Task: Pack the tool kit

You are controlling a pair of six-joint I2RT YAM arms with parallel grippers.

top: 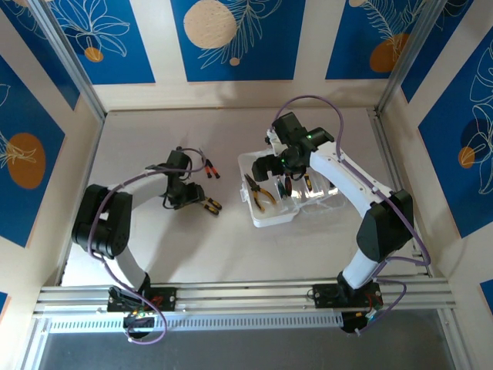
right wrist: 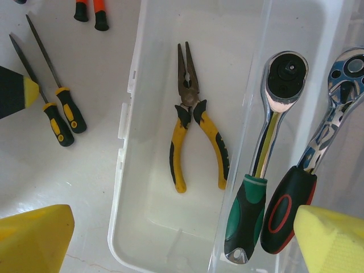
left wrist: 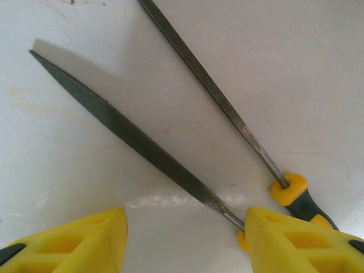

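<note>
Tool kit case [right wrist: 153,57] holding pliers [right wrist: 190,105], right tool [right wrist: 182,219] spread wide above it, left tool [left wrist: 185,222] about half open over two files [left wrist: 142,145]

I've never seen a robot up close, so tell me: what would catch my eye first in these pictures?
Yellow-handled pliers lie in one half of the clear case, with two shiny ratchets beside them, all under the open right claw. Out on the table, the left claw hangs open over two slim files that splay apart in a V.
</note>
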